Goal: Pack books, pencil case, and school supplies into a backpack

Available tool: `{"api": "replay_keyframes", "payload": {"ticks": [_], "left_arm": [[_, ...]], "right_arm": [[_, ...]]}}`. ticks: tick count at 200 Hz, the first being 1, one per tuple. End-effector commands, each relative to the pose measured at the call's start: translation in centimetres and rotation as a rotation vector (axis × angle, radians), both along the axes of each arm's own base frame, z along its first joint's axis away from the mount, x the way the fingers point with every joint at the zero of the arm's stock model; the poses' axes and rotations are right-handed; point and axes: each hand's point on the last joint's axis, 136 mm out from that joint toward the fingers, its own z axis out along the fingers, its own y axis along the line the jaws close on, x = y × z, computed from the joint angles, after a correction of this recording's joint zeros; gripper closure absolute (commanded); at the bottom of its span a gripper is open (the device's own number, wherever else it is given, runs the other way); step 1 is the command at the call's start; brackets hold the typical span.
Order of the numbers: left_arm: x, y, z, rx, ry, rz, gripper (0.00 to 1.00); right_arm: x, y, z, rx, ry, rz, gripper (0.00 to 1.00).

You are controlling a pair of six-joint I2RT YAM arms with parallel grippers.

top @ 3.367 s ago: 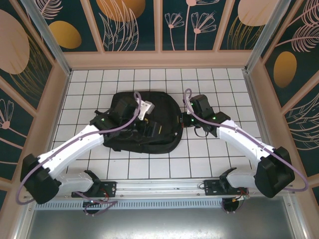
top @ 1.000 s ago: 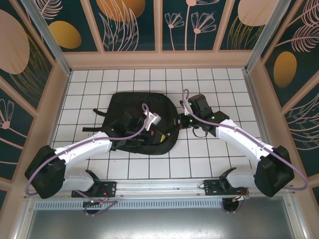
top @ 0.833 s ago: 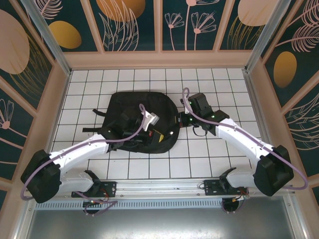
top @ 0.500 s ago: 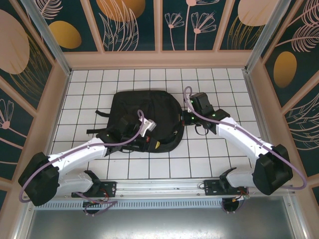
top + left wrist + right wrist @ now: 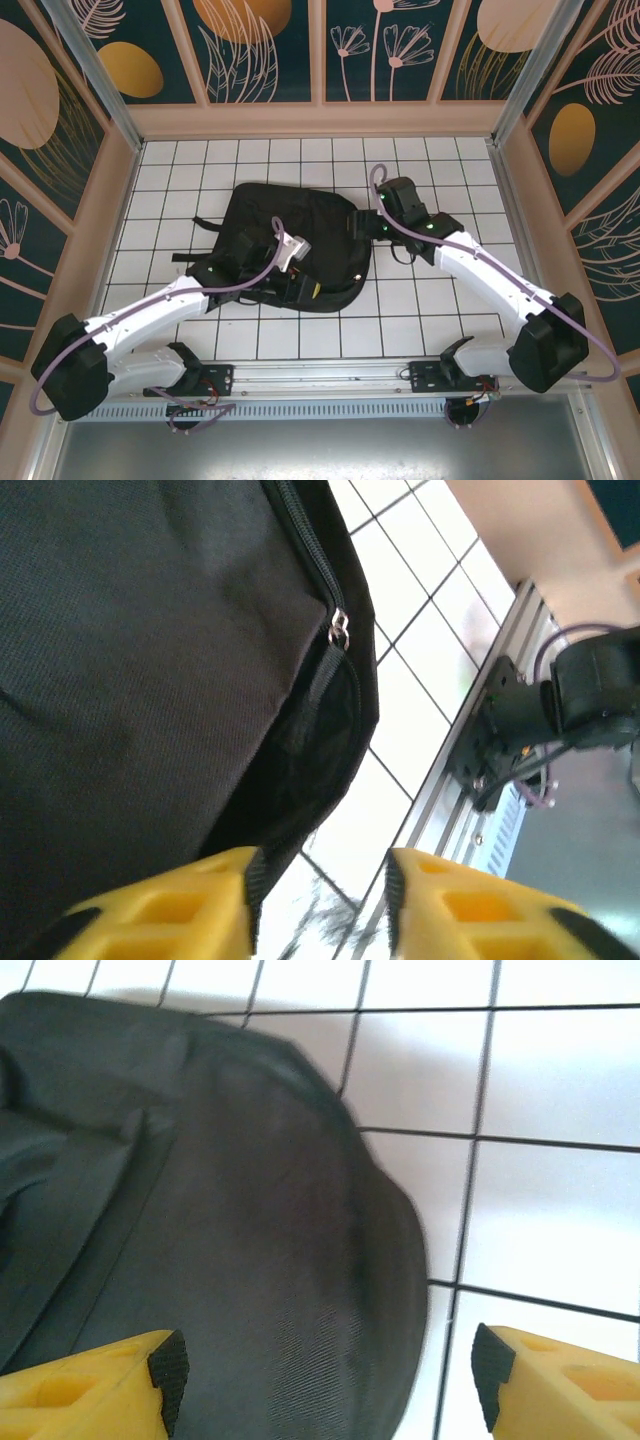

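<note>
Left jaws: parted, a clear gap between the two yellow fingertips (image 5: pixel 170 900), nothing gripped. The backpack (image 5: pixel 150 660) lies just beyond them; its mesh-sided lower edge runs down beside the left-hand fingertip, contact cannot be told. A silver zip pull (image 5: pixel 340 630) hangs at the end of the zip line. The white gridded table (image 5: pixel 400 590) shows through the gap.

Right jaws: wide apart, holding nothing. The right arm's own yellow fingertips (image 5: pixel 80 1385) stand either side of the rounded edge of the backpack (image 5: pixel 220 1240); black fabric is under the left-hand tip, bare table (image 5: pixel 560 1080) under the other.

From above: the backpack (image 5: pixel 300 215) lies flat mid-table. The left arm (image 5: pixel 150 310) reaches in over its near edge, the right arm (image 5: pixel 480 275) ends at its right side.

Against the earlier views from above: a few seconds back the bag was bunched and folded under the left wrist, now it lies smoother. Its right edge sits further right than a second ago. The right wrist has drawn slightly up the table
</note>
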Motion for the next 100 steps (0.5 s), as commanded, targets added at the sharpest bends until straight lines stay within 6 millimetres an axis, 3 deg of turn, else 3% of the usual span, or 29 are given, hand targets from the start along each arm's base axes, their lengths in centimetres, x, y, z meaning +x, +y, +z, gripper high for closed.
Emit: {"api": "replay_keyframes", "payload": {"ticks": [1, 20, 36, 55, 68, 100], "left_arm": [[-0.2, 1.5, 1.2, 0.020, -0.031, 0.054, 0.39], [0.7, 3.3, 2.7, 0.048, -0.073, 0.170, 0.26], [1.2, 4.9, 4.1, 0.060, -0.100, 0.263, 0.02], [1.4, 6.1, 5.2, 0.106, -0.133, 0.297, 0.01], [2.0, 6.2, 5.2, 0.176, -0.167, 0.268, 0.02], [4.0, 2.4, 3.9, 0.199, -0.143, 0.163, 0.02]], "right_arm": [[-0.6, 1.0, 0.3, -0.051, 0.004, 0.053, 0.25], [0.2, -0.3, -0.8, -0.107, 0.043, -0.003, 0.21], [0.5, -1.9, -1.8, -0.129, 0.097, -0.108, 0.17], [-0.6, -2.5, -2.6, -0.074, 0.179, -0.198, 0.15], [-1.9, -2.5, -3.6, -0.034, 0.259, -0.235, 0.20], [-4.8, -0.9, -5.6, 0.130, 0.396, -0.220, 0.27]]}}
